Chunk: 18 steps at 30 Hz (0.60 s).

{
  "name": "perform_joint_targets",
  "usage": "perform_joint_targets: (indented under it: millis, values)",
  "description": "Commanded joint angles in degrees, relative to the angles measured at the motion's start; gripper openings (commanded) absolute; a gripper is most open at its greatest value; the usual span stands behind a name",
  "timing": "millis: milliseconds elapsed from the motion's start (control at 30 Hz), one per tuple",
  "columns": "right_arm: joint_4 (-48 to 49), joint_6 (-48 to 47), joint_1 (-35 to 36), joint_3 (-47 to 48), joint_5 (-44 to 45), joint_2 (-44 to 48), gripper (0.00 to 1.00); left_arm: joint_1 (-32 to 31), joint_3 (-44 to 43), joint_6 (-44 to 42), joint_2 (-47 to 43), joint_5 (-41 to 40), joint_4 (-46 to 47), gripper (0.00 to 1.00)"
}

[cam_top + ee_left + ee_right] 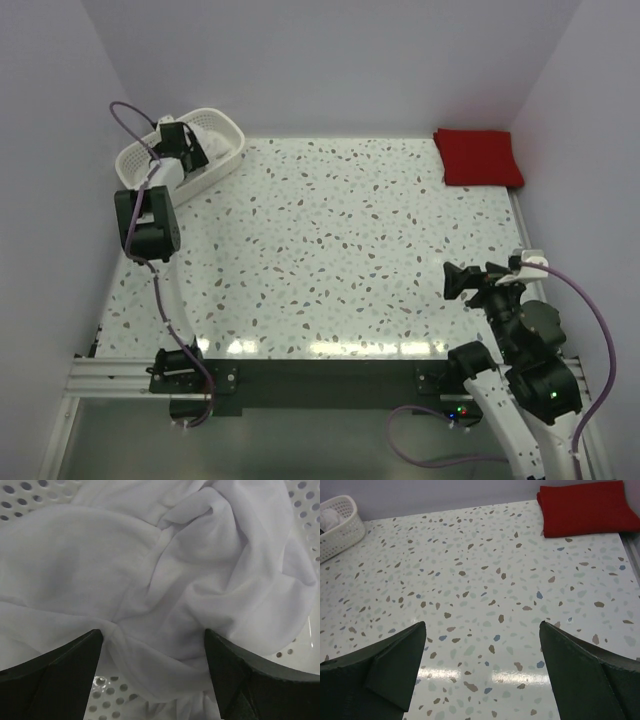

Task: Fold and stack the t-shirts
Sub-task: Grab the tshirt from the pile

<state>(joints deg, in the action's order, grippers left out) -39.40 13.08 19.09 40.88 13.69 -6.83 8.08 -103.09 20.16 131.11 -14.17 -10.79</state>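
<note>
The white t-shirt lies crumpled inside the white lattice basket at the table's far left; a bit of it shows in the top view. My left gripper reaches into the basket, open, its jaws straddling a fold of the white cloth without closing on it. In the top view it sits over the basket. The red t-shirt lies folded at the far right corner, and shows in the right wrist view. My right gripper is open and empty above the table near the front right.
The speckled table spreads between the basket and the red shirt. The basket's perforated wall surrounds the white cloth. White walls stand close at the back and both sides.
</note>
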Motion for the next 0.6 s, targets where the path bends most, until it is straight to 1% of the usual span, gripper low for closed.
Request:
perform_joint_targets:
  millis: [0, 100, 133, 167, 233, 300, 367, 400, 433, 500, 533, 567]
  values:
    - [1.4, 0.6, 0.0, 0.0, -1.3, -2.2, 0.99, 0.8, -5.0, 0.6, 3.2, 7.2, 3.4, 0.87]
    - [1.5, 0.6, 0.1, -0.1, -1.4, -3.1, 0.99, 1.9, -3.8, 0.8, 3.5, 13.6, 6.6, 0.55]
    - [1.6, 0.5, 0.1, -0.1, -1.3, -3.4, 0.99, 2.7, -3.4, 1.1, 3.4, 17.3, 7.4, 0.31]
    - [1.5, 0.5, 0.1, 0.0, -1.4, -3.9, 0.99, 3.0, -3.3, 1.5, 3.2, 18.7, 7.5, 0.2]
    - [1.6, 0.6, 0.2, 0.0, -1.6, -4.2, 0.99, 3.7, -3.4, 1.5, 1.8, 22.3, 8.1, 0.0]
    - [1.5, 0.5, 0.1, 0.1, -1.7, -4.3, 0.99, 4.0, -3.1, 1.7, -0.5, 23.5, 8.8, 0.0]
    - [1.6, 0.3, 0.1, 0.1, -2.3, -4.2, 0.99, 3.9, -1.1, 2.6, -5.9, 24.8, 12.5, 0.0]
    - [1.9, 0.2, 0.2, 0.1, -2.4, -4.2, 0.99, 3.9, -0.3, 4.3, -8.0, 25.4, 13.6, 0.0]
    - [2.0, 0.1, 0.1, 0.1, -2.8, -4.2, 0.99, 3.7, 0.8, 5.3, -12.2, 26.5, 15.2, 0.0]
    - [2.3, -0.7, 0.2, 0.5, -4.2, -4.7, 0.99, 3.1, 1.0, 7.2, -16.1, 27.4, 15.1, 0.0]
    - [2.3, -0.8, 0.2, 0.8, -4.6, -5.4, 0.99, 2.0, 1.0, 7.4, -20.2, 27.9, 14.0, 0.0]
    - [2.4, -1.0, 0.2, 1.4, -5.4, -5.7, 0.99, 1.2, 1.0, 7.5, -22.2, 28.1, 13.2, 0.0]
